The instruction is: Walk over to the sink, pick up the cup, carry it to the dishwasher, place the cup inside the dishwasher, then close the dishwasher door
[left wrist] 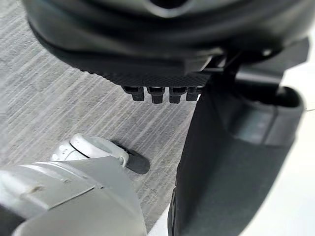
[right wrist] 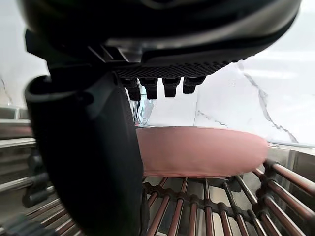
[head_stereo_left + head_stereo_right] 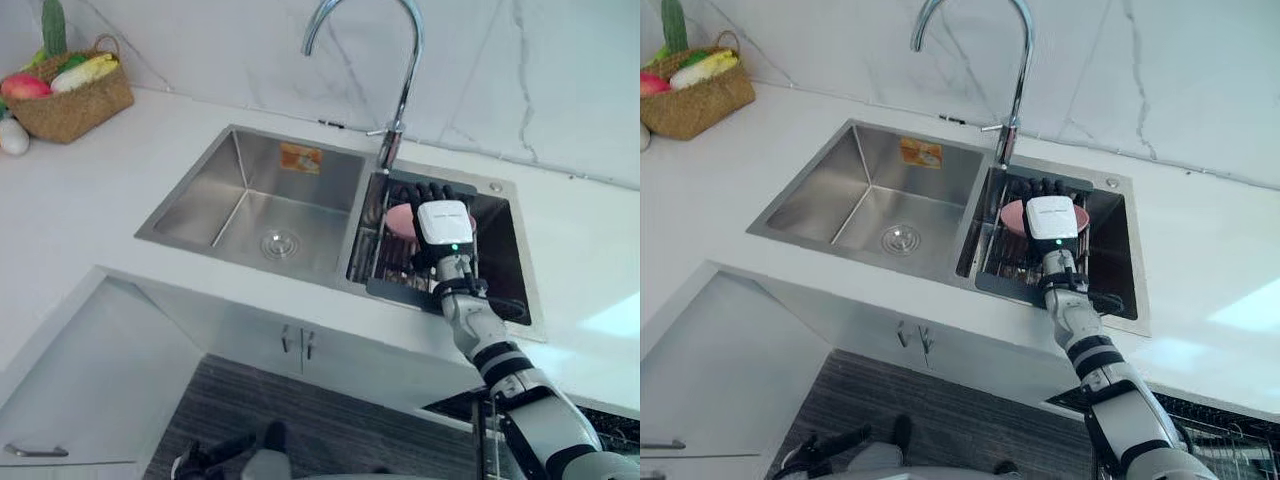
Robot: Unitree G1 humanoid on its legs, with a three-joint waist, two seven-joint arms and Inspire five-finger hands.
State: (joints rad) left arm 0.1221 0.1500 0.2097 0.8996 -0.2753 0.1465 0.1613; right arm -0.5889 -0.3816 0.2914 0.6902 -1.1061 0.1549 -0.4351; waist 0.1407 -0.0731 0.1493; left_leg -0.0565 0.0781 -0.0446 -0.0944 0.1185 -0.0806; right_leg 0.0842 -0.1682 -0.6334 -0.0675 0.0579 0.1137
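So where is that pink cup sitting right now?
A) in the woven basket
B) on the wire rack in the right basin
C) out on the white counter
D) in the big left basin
B: the pink cup rests on the wire rack in the sink's right basin, with the robot's right hand reaching in just over it.

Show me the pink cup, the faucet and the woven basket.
pink cup (image 2: 197, 152): right wrist view, its side wall.
faucet (image 3: 404, 90): left eye view, upright neck.
woven basket (image 3: 75, 115): left eye view, front wall.
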